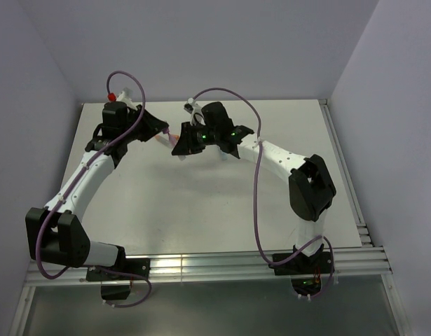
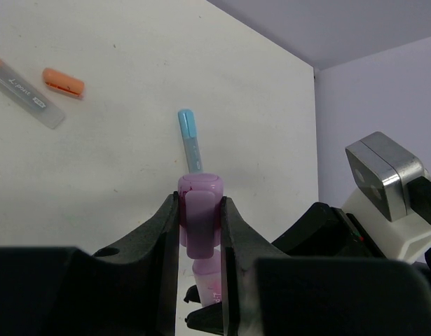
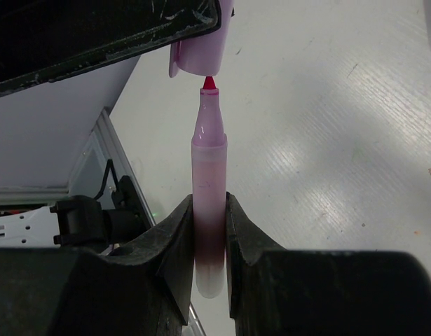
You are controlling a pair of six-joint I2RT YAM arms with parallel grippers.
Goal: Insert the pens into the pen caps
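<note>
Clenched in the left gripper point(image 2: 199, 204): the pink pen cap point(image 2: 200, 187), pinched across its middle by both black fingers, far end standing proud of the fingertips in the left wrist view. Held up off the white table point(image 2: 110, 168), over its far middle in the top view, at the meeting point of the 2 arms, grippers nose to nose.

Grasped by the right gripper point(image 3: 209, 203): the pink pen point(image 3: 209, 150), clamped around the lower barrel between 2 fingers, uncapped, with the red tip point(image 3: 209, 83) aimed straight at the cap. In the right wrist view, tip just at the cap's open mouth, barrel wholly outside, pen and cap lined up on 1 axis. Contact between tip and rim: impossible to tell.

In the left wrist view, under the cap and between the left fingers, a glimpse of the same pink pen, end-on to the cap.

Flat on the table beyond the cap: the light blue pen point(image 2: 190, 140), blue end pointing away, apart from both grippers. Further off, toward the upper left of that view: the clear pen point(image 2: 26, 91) with an orange end, lying at a slant, and near it, not touching, the orange pen cap point(image 2: 63, 81), also flat on the table. At the right edge of that view, a grey-and-white box point(image 2: 385, 175) on the right arm.
</note>
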